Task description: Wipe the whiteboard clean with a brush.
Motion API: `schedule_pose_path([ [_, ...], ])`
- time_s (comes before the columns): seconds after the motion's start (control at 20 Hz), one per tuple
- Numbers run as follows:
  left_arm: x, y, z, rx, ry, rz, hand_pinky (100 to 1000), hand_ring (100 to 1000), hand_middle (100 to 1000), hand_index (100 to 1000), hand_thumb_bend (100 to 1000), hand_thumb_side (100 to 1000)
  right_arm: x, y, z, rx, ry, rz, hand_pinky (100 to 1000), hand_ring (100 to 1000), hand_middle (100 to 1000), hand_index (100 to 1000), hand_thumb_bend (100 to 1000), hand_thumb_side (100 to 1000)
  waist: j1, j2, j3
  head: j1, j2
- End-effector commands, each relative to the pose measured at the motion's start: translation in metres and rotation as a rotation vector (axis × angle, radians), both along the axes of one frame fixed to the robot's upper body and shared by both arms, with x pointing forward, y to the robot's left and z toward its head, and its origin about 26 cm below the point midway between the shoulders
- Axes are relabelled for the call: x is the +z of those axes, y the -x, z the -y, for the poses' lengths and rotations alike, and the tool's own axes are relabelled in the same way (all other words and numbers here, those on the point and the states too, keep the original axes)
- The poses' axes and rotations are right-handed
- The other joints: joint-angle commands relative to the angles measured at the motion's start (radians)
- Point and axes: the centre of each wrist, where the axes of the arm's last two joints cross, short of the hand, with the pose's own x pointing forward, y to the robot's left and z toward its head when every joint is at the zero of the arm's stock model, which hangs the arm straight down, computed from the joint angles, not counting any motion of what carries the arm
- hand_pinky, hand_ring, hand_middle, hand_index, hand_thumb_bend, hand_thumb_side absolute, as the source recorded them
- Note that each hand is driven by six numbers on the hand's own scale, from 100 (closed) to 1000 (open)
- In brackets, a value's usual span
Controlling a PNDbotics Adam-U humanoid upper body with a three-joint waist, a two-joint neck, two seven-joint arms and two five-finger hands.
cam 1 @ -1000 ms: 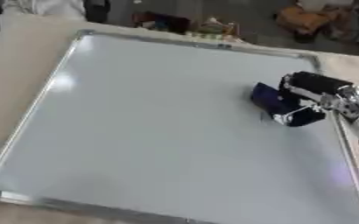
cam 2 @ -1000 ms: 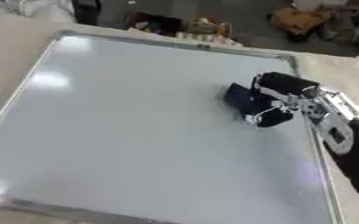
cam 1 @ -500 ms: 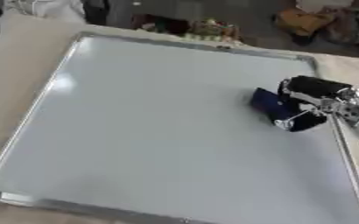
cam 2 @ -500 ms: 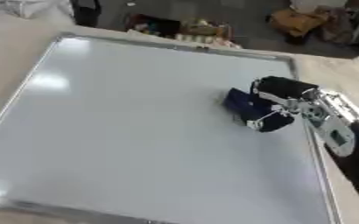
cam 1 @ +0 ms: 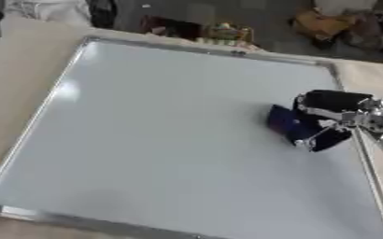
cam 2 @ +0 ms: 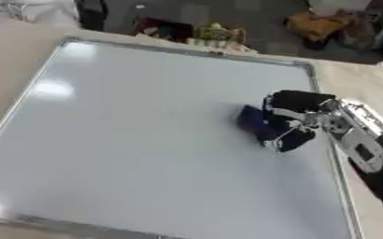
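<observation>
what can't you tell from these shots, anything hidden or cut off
- Brush: both views, the right hand curled round it hides most of it.
- Left hand: in neither view.
- Whiteboard: left eye view, bottom right corner cut off by the edge.
- Clutter past the far edge: blurred in both views, items unclear.

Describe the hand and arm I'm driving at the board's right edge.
The right hand has black fingers and a black back, with silver metal links at the wrist. The forearm behind it runs silver-grey, then black toward the lower right corner. No cables or markings can be made out.
</observation>
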Motion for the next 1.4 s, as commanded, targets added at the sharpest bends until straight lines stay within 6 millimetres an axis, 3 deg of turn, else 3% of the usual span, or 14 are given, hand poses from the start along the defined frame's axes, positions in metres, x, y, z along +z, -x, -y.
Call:
schedule_pose_path([
  [0.05, 0.009, 0.001, -0.001, -0.004, -0.021, 0.026, 674, 641, 570, 627, 264, 979, -0.003, 0.005, -0.003, 0.026, 0.026, -0.046, 568, 624, 178, 151, 100, 223, 0.008, -0.018, 0.001, -0.002, -0.009],
  [0.85, 0.009, 0.001, 0.0, -0.007, -0.023, 0.024, 674, 642, 570, 627, 264, 980, 0.015, 0.025, -0.029, 0.141, 0.032, -0.104, 563, 613, 169, 147, 100, 205, 0.006, -0.02, 0.002, -0.005, -0.012],
  [1.4, 0.008, 0.001, -0.001, -0.006, -0.025, 0.02, 673, 642, 570, 627, 263, 981, 0.012, 0.011, -0.017, 0.039, 0.008, -0.048, 560, 611, 173, 148, 100, 231, 0.006, -0.017, 0.004, -0.01, -0.015],
])
